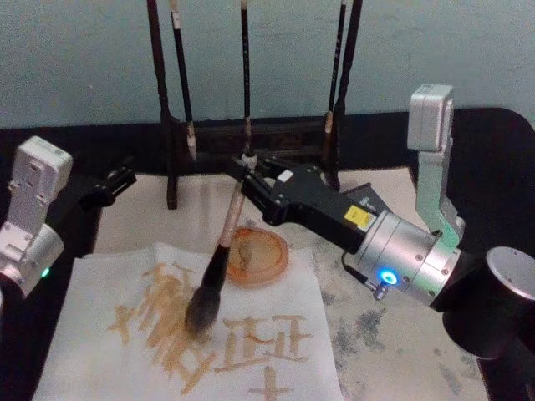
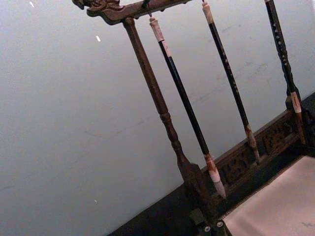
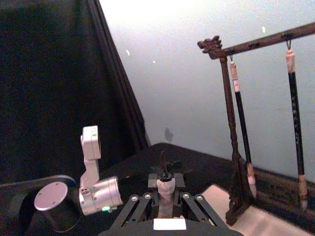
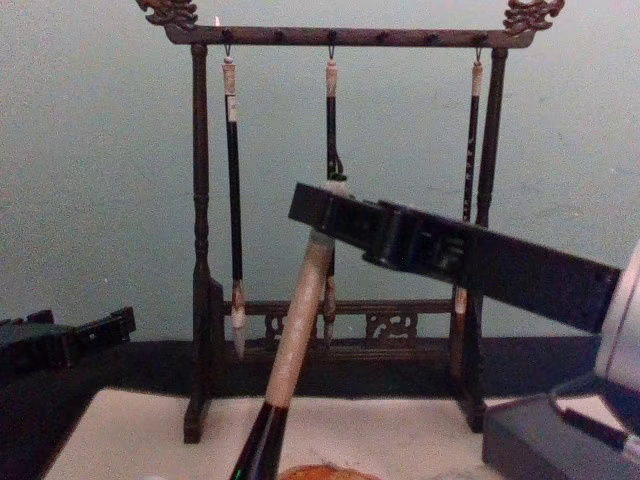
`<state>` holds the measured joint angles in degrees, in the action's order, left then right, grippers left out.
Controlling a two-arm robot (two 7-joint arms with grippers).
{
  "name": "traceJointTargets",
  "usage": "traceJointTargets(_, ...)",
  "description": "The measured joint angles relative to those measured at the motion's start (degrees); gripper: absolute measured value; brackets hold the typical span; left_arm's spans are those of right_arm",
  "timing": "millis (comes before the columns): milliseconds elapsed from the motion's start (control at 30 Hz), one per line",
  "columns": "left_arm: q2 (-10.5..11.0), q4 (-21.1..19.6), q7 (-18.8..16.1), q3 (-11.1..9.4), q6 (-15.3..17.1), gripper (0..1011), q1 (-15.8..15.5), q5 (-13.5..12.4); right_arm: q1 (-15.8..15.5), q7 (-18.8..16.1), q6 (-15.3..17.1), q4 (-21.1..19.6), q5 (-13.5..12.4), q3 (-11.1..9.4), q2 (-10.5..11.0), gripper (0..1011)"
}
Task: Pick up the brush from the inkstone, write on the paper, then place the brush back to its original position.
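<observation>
My right gripper (image 1: 244, 177) is shut on the pale upper handle of the brush (image 1: 219, 259), which slants down and to the left. Its bushy dark tuft rests on the paper (image 1: 100, 334), a white sheet bearing several tan characters. The inkstone (image 1: 259, 255), a round orange-brown dish, sits just right of the brush shaft at the paper's far edge. In the chest view the right gripper (image 4: 318, 208) holds the brush (image 4: 298, 345) in front of the rack. The brush's handle end (image 3: 166, 194) stands between the fingers in the right wrist view. My left gripper (image 1: 113, 185) is parked at the left.
A dark wooden rack (image 4: 200, 250) with three slim hanging brushes (image 4: 233, 200) stands at the back of the table, close behind the right gripper. A pale speckled mat (image 1: 393, 351) lies under the paper. The left arm (image 3: 96, 187) rests over black cloth.
</observation>
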<state>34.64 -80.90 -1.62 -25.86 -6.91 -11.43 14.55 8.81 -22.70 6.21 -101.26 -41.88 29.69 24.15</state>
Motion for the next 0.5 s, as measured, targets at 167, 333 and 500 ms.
traceJointTargets(167,0.0,0.0,0.0,0.0,0.0,1002,0.0,0.0,-0.5,0.0,0.3,0.0,-0.2,0.0,0.9,181)
traceJointTargets(333,0.0,0.0,0.0,0.0,0.0,1002,0.0,0.0,-1.4,0.5,0.3,-0.3,-0.3,-0.8,2.2,181)
traceJointTargets(500,0.0,0.0,0.0,0.0,0.0,1002,0.0,0.0,-2.2,1.0,0.1,-0.9,-0.3,-1.7,3.2,182)
